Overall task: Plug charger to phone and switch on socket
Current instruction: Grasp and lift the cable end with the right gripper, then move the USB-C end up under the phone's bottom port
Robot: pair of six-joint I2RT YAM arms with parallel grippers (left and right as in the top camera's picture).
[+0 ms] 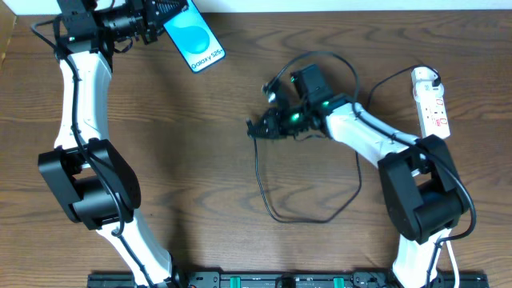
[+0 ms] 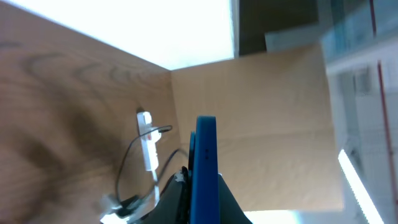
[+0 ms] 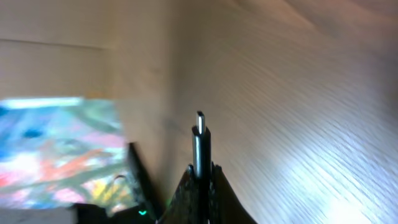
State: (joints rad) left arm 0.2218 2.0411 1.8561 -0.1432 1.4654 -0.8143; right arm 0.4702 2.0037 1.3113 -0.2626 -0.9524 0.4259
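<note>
My left gripper (image 1: 162, 21) is shut on the phone (image 1: 194, 38) at the far left of the table, and the phone's blue screen faces up. The left wrist view shows the phone (image 2: 204, 165) edge-on, clamped between the fingers of that gripper (image 2: 203, 194). Near the table's middle, my right gripper (image 1: 258, 127) is shut on the plug end of the charger (image 1: 308, 218). The charger's black cable loops over the wood toward the socket (image 1: 433, 102) at the right edge. In the right wrist view the charger's plug tip (image 3: 199, 142) sticks up out of the shut gripper (image 3: 200, 169).
A tan cardboard wall (image 2: 261, 118) stands beyond the table's right edge. A black rail (image 1: 280, 280) runs along the front edge. The socket (image 2: 148, 144) and the cable (image 2: 123, 171) show far off in the left wrist view.
</note>
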